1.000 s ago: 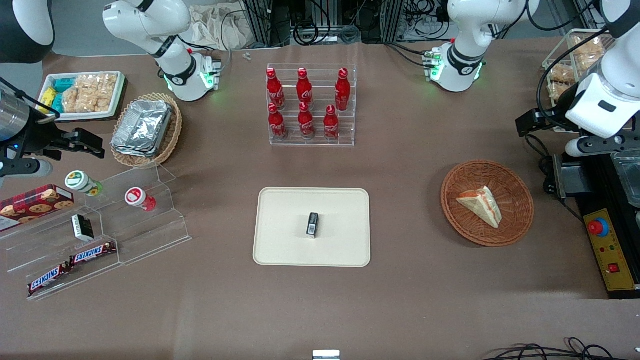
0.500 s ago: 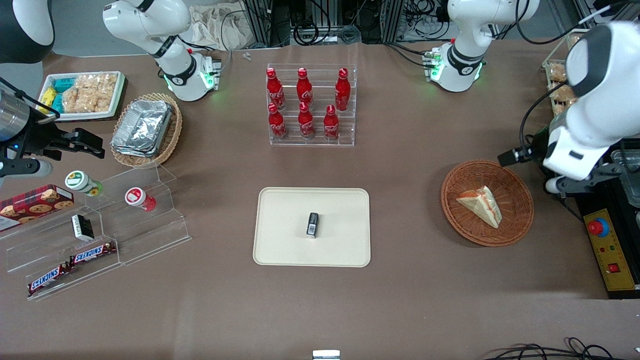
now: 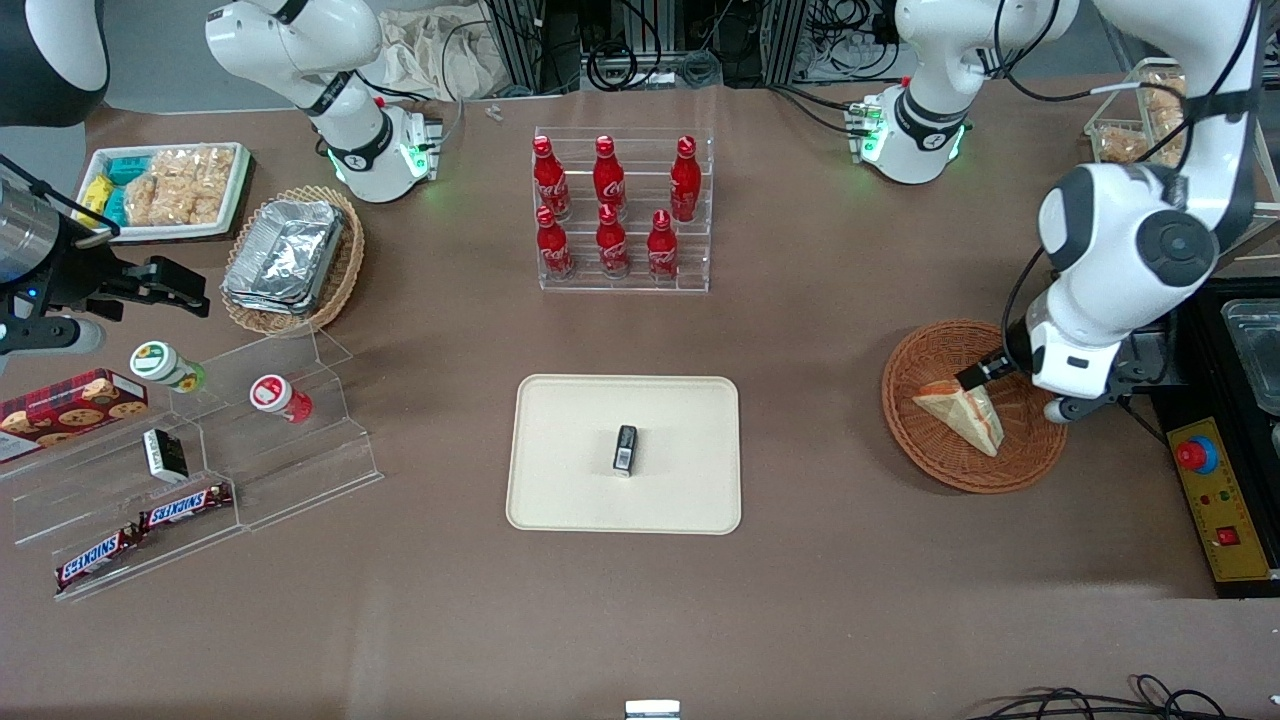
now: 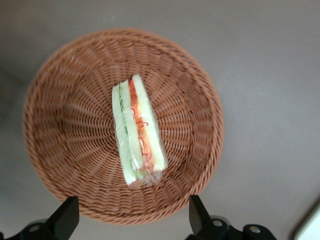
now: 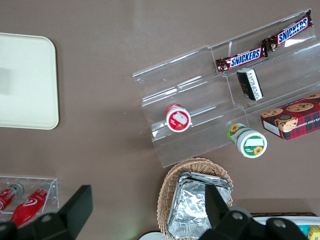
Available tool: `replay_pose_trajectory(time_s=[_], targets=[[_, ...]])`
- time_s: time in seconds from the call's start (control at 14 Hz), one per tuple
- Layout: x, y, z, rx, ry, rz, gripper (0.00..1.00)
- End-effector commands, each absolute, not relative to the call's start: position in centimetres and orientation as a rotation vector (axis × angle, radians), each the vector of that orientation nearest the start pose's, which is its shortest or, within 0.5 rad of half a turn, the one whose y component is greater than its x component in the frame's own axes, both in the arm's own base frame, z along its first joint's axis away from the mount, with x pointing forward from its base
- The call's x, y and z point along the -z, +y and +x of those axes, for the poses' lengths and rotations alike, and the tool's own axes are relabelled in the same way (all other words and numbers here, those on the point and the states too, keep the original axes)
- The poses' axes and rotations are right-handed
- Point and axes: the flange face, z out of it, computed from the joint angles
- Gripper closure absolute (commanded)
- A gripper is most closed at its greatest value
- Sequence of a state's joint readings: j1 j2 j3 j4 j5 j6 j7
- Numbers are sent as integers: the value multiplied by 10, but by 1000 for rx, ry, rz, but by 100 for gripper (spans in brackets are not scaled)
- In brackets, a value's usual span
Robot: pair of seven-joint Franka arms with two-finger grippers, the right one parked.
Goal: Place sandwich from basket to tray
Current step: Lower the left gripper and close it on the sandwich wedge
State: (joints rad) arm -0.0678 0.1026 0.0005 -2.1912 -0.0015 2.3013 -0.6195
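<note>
Hovering above round woven wicker basket (image 4: 123, 129), end effector (image 4: 131, 222) spread wide, wrapped triangular sandwich (image 4: 138, 131) inside

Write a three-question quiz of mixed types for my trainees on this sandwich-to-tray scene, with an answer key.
1. True or false: the sandwich lies in the basket.
2. The hand is: A) above the basket, fingers open and empty; B) holding the sandwich; C) above the tray.
3. What already sits on the tray?

Key:
1. True.
2. A.
3. A small black box, near the tray's middle.
</note>
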Motion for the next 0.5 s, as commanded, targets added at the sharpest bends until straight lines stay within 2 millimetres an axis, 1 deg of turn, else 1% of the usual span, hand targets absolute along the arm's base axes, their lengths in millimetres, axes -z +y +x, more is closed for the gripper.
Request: replay_pose_trajectory(time_s=[0.0, 0.14, 0.29, 0.36, 0.43], targets=[[-293, -39, 554, 33, -1062, -2970, 1], [-267, -39, 553, -14, -1075, -2950, 1], [-250, -34, 553, -33, -1087, -2937, 1], [-239, -26, 553, -41, -1106, -2922, 8], [-234, -25, 553, -49, -1110, -2917, 49]])
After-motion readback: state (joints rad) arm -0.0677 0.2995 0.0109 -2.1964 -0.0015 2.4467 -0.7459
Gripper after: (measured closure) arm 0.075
